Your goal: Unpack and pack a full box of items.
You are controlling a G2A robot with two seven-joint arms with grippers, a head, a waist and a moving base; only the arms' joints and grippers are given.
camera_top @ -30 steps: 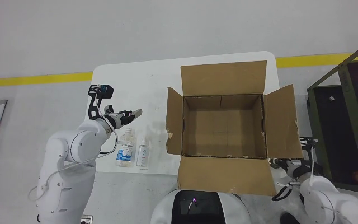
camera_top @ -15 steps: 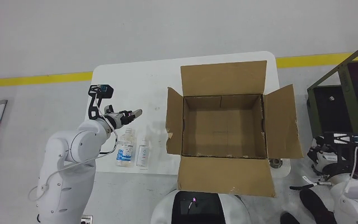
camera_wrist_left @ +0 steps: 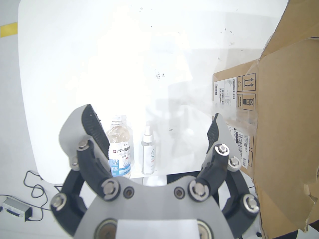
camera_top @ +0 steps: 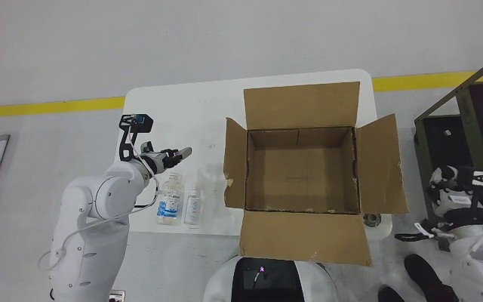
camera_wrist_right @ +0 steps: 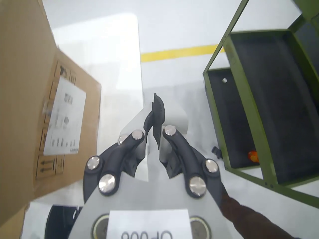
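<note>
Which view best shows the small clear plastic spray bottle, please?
Left wrist view: the spray bottle appears close, nozzle and label distinct. Top view shows it tiny beside a larger clear bottle; right wrist view faces the floor between the bench and the green rack.

Top camera looks straight down on the white rounded bench [camera_top: 173, 106] and open brown cardboard box [camera_top: 302, 170]. Left wrist camera, close behind its pincer [camera_wrist_left: 152, 115], faces the bench beside that box; right wrist camera faces the bench's edge and the floor by the green rack. All share the box.
</note>
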